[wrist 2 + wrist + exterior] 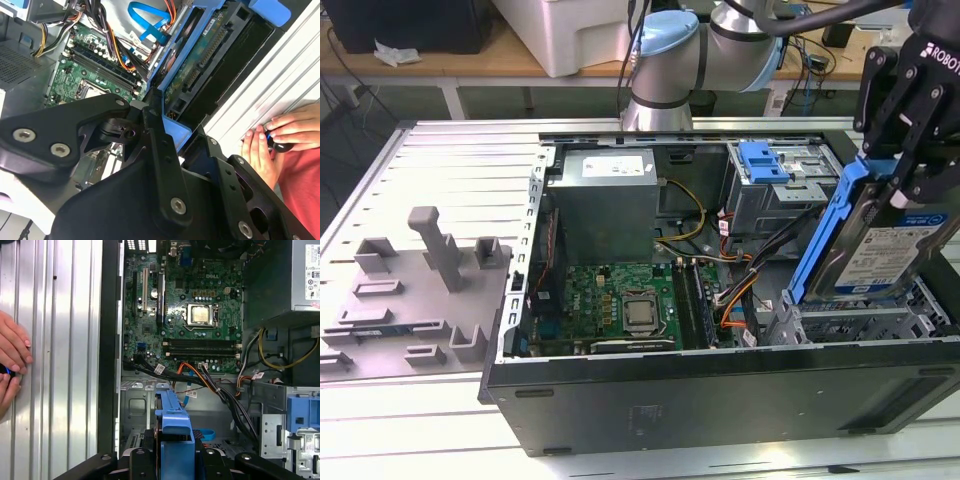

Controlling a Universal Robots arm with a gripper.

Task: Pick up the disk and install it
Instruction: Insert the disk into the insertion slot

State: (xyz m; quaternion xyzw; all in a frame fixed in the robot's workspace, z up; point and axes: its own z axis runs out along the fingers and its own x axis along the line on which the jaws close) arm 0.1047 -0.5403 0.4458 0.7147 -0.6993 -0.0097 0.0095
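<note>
The disk point(898, 250) is a silver drive with a white-and-blue label in a blue carrier bracket point(828, 232). My gripper point(898, 182) is shut on its upper end and holds it tilted, almost on edge. Its lower end sits over the metal drive cage point(865, 322) at the exterior view's right of the open computer case point(720, 395). In the second wrist view the disk's green circuit underside point(200, 65) shows beyond my black fingers point(160, 150). In the first wrist view the blue carrier's end point(174, 422) stands between the fingers, above the bay floor.
Inside the case lie the motherboard point(620, 300), the power supply point(605, 195), cable bundles point(735, 285) and another blue-fronted bay point(765, 160). A grey fixture block point(430, 265) sits on the slatted table to the exterior view's left. A person's hands point(272, 137) rest on the table beside the case.
</note>
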